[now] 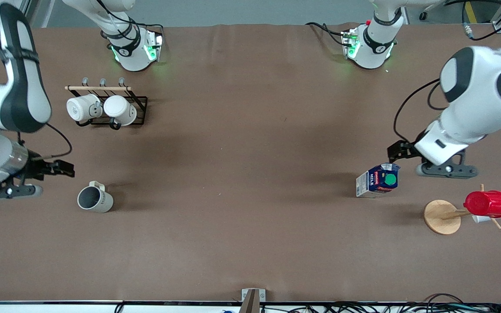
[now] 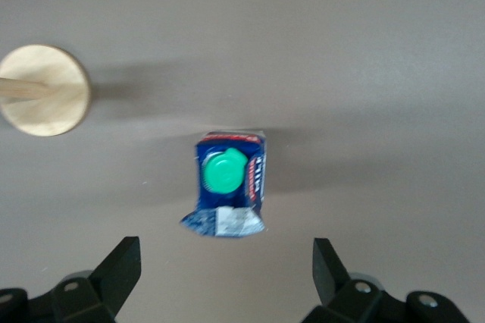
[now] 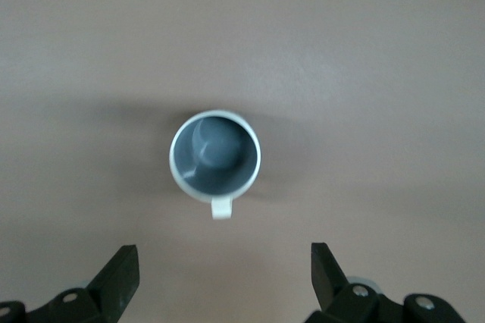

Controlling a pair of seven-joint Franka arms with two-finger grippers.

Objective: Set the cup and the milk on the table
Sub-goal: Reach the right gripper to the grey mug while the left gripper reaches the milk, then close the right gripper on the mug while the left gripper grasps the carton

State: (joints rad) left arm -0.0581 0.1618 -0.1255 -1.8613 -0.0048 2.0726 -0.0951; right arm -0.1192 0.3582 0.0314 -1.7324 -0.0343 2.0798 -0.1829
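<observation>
The cup and milk carton stand on the desk. Both the left gripper and right gripper hang above, fingers spread wide, holding nothing.

Bare table spreads wide between cup and milk.

Table: smooth brown top, soft sheen. Cup: glazed ceramic look, dark glossy inside. Milk: printed paper carton, green plastic cap. Round stand base: pale smooth wood.
</observation>
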